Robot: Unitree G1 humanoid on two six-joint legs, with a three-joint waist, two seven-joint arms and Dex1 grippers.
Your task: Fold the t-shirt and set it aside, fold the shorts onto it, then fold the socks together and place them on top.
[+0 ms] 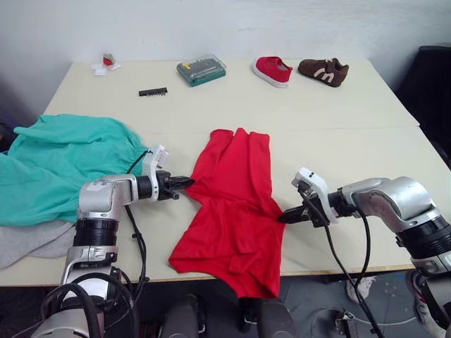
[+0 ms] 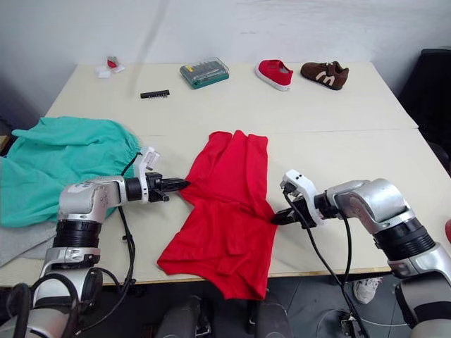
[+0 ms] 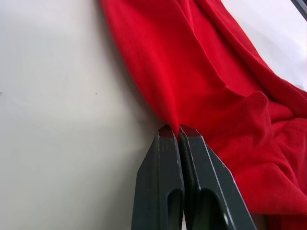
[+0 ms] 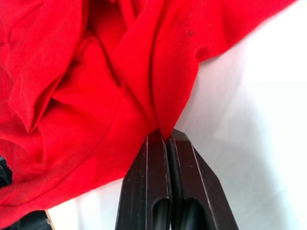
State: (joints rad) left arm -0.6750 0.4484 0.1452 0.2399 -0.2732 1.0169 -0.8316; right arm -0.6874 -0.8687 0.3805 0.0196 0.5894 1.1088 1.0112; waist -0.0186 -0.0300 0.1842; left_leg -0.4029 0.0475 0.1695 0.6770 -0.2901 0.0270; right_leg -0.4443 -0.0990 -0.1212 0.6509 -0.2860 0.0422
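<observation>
Red t-shirt (image 1: pixel 236 211) is lying mid-counter (image 1: pixel 338 120), its hem hanging over the near edge.
Left end effector (image 1: pixel 189 183) and right end effector (image 1: pixel 284 218) are pinching opposite side edges; such thin grips are risking fabric slipping out mid-fold.

Bare table (image 1: pixel 211 113) between t-shirt (image 1: pixel 236 204) and shoes (image 1: pixel 273 70)

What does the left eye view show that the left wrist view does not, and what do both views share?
Left eye view: the shorts, the right gripper shut on the t-shirt's right edge, the red shoe and the brown shoe.
Left wrist view: the cloth fold pinched between the fingertips.
Both: the left gripper shut on the t-shirt, on the table.
</observation>
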